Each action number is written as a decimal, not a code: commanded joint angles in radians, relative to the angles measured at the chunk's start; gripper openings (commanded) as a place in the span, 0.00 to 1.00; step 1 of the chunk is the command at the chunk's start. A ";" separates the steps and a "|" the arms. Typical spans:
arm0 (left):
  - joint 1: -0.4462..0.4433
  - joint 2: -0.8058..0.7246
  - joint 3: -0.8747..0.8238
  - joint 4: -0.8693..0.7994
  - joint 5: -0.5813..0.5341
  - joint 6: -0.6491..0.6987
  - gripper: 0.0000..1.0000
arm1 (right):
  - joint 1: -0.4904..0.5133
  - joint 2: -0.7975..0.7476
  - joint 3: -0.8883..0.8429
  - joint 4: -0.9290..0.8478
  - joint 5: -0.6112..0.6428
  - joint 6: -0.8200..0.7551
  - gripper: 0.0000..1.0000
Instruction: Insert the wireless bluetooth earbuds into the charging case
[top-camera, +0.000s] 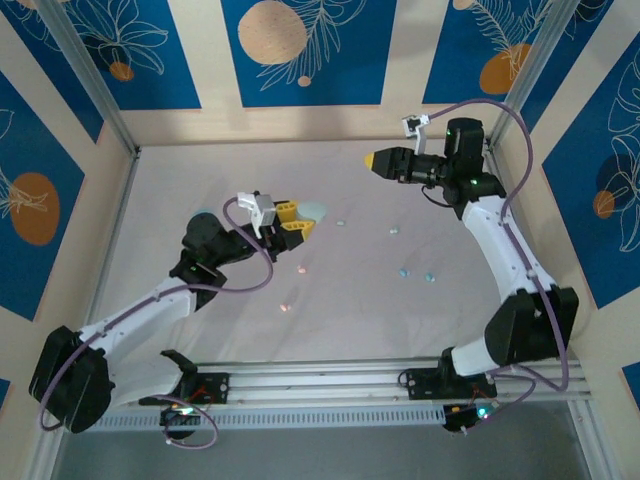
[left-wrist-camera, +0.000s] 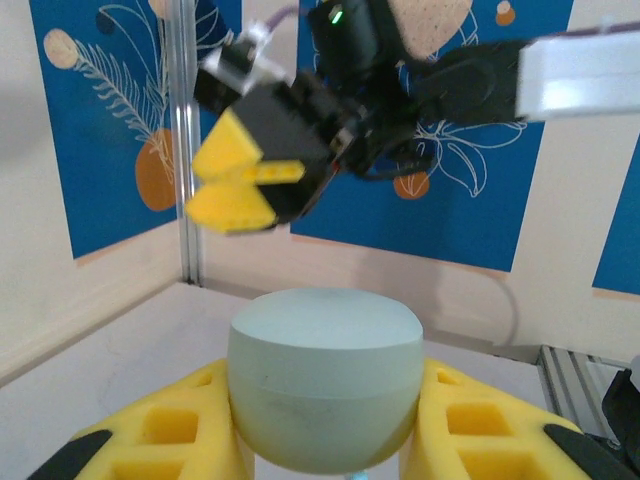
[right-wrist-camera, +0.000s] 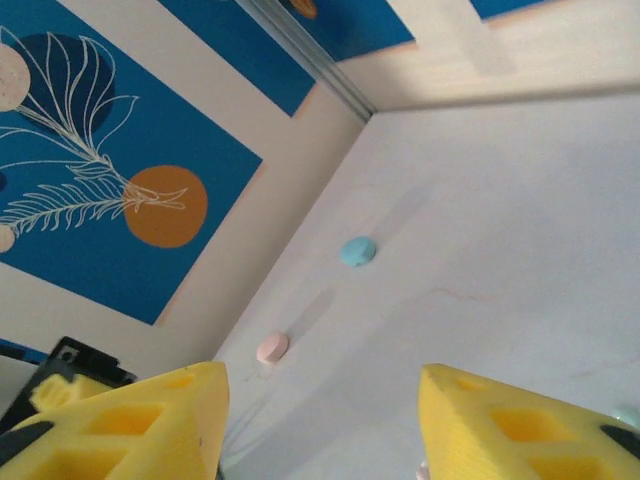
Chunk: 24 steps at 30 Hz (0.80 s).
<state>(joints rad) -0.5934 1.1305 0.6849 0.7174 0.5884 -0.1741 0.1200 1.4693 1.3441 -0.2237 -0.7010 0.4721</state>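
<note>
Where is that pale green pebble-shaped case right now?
The pale green case sits between the left gripper's yellow fingers, left of centre in the top view, with pastel earbuds scattered to its right.

The case (left-wrist-camera: 322, 385) is seen to be of smooth, matt plastic, marked by one fine seam. The left tool (top-camera: 300, 219) is tipped in matt yellow plastic. The worktop (top-camera: 200, 180) is covered in a pale, matt sheet, and the frame post (left-wrist-camera: 186, 150) is made of dull metal.

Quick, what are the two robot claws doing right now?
Left gripper: closed on the mint case.
Right gripper: open, holding nothing.
</note>
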 joint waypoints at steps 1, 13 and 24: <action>-0.005 -0.026 -0.002 0.020 -0.020 0.017 0.21 | 0.025 0.035 -0.011 0.010 -0.143 0.033 0.55; -0.005 0.044 0.041 0.110 -0.055 0.179 0.22 | 0.192 0.008 0.079 -0.072 -0.266 0.363 0.65; -0.006 0.084 0.065 0.200 -0.039 0.120 0.23 | 0.256 0.041 0.054 -0.008 -0.298 0.469 0.66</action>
<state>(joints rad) -0.5934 1.2171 0.7162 0.8360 0.5457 -0.0448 0.3767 1.5032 1.4006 -0.2317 -0.9543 0.9001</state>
